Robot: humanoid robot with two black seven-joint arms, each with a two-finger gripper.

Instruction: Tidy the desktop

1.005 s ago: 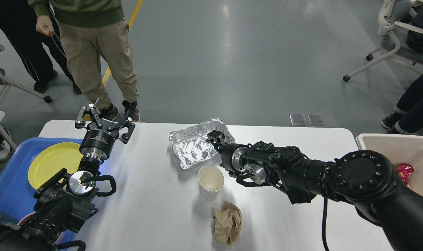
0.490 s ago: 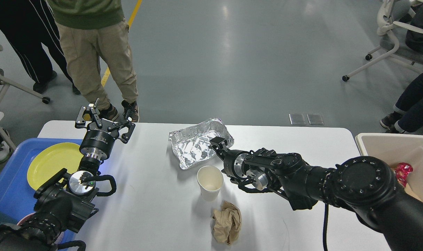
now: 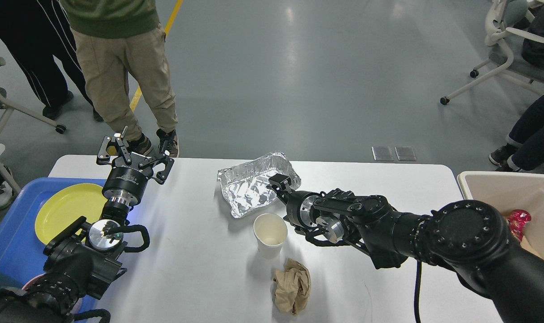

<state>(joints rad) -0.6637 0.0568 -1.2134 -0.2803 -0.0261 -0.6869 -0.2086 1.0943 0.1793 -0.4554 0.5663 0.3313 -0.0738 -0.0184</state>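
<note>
Step in hand: right end effector (image 3: 278, 183) sits at the foil tray's (image 3: 249, 190) near rim on the table (image 3: 200, 269), its opening indiscernible; next move presumably needs a firm grip before lifting.

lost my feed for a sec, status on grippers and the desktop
Left gripper open, raised, holding nothing. Right gripper at foil tray, grip unclear. Desktop uncleared: foil tray, paper cup, crumpled brown paper.

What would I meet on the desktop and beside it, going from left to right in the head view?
Blue tray → yellow plate → left gripper → foil container → beige bin → red item.
</note>
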